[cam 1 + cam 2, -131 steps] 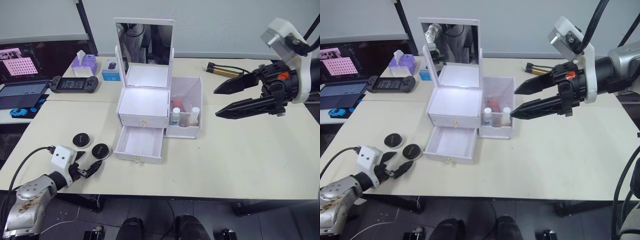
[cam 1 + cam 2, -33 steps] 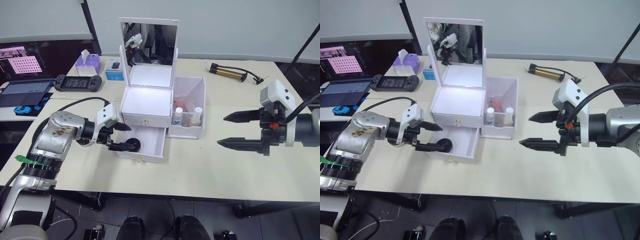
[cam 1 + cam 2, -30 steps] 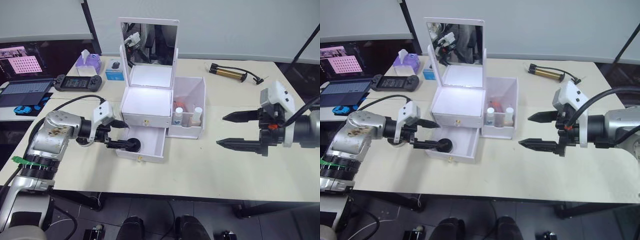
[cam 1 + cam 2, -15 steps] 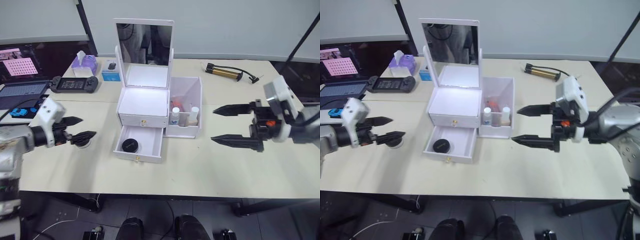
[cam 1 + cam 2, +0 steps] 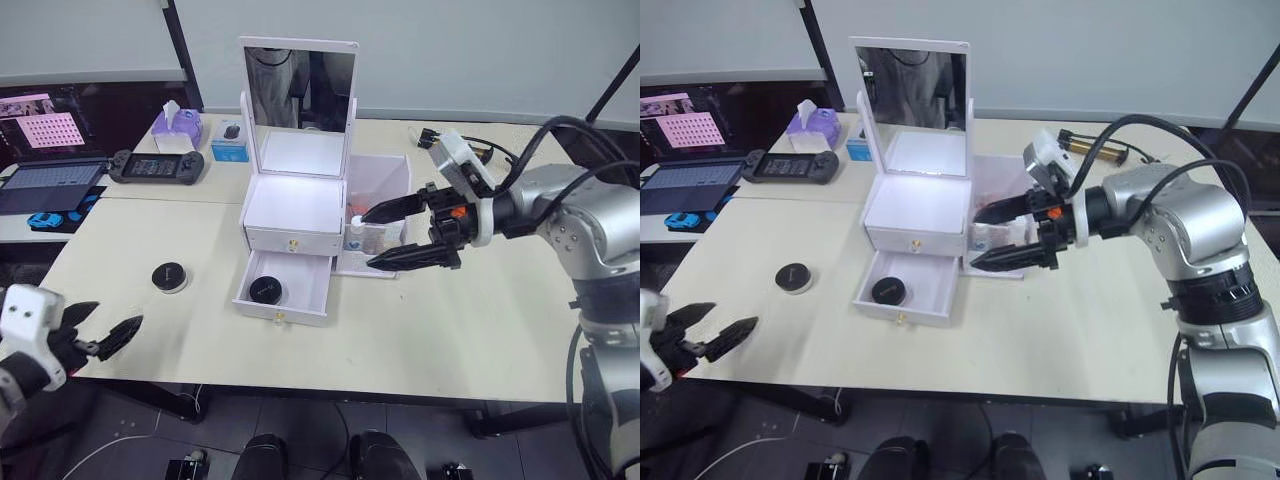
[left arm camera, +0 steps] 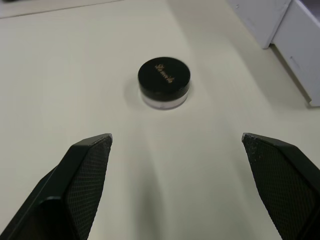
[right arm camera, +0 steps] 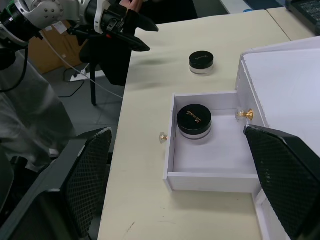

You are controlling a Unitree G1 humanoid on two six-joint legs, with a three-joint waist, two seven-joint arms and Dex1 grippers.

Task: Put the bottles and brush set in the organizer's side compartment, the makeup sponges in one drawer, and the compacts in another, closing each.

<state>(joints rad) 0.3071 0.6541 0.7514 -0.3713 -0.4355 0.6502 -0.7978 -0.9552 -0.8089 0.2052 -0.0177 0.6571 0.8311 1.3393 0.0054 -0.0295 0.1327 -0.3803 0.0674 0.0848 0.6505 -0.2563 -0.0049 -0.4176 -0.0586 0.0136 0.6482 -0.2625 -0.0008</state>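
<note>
Since half a second ago my right gripper (image 5: 385, 237) has swung in front of the organizer's side compartment (image 5: 386, 178), fingers spread wide and holding nothing, while the left gripper (image 5: 100, 328) has dropped back to the table's near edge, also spread and empty. One compact (image 7: 194, 121) lies in the open bottom drawer (image 5: 281, 290). The other compact (image 6: 164, 81) sits on the table (image 5: 480, 320), left of the organizer, between my left fingers in the wrist view but well ahead of them.
</note>
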